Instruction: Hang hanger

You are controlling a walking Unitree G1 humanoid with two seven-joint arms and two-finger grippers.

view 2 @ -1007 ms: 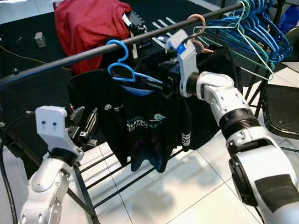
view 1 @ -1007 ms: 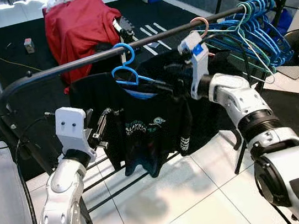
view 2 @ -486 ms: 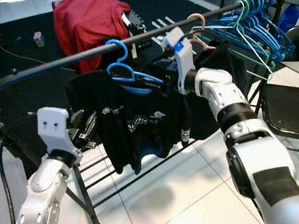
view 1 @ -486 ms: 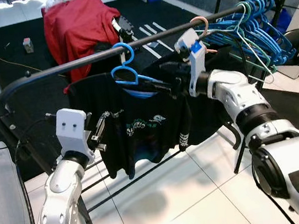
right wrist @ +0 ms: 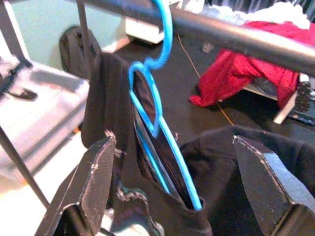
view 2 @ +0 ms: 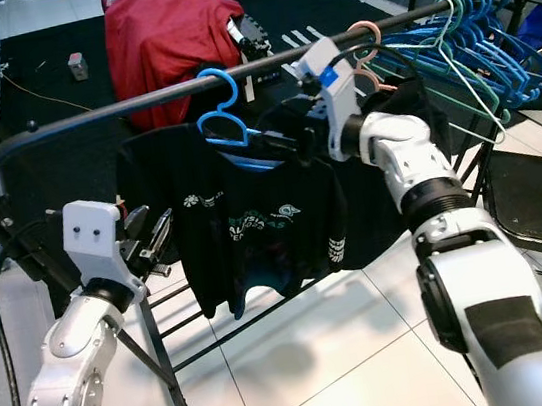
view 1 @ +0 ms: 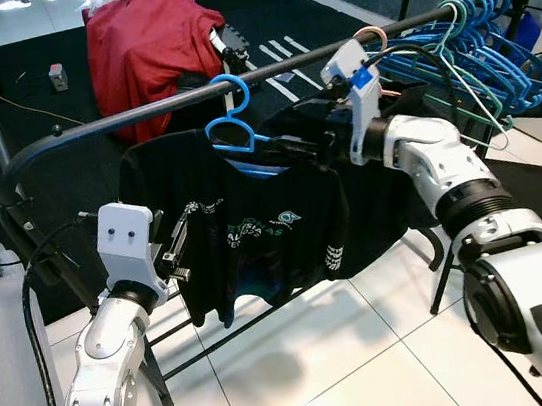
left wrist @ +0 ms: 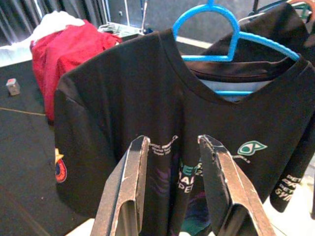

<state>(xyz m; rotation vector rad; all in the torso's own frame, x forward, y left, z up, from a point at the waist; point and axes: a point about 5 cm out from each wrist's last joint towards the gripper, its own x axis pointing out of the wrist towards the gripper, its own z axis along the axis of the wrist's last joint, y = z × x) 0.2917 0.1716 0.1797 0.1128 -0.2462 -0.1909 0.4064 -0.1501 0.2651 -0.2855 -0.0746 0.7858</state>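
The black T-shirt [left wrist: 147, 113] on the blue hanger [left wrist: 231, 39] carries print, but little of it can be read. On the chest is a small white line of lettering, too fine to make out, above larger teal letters partly hidden behind the gripper fingers [left wrist: 221, 182]. Beside these sits a teal logo mark [left wrist: 251, 147]. White letters near the shirt's side edge [left wrist: 288, 184] begin "PE" and "SY"; the rest is cut off.
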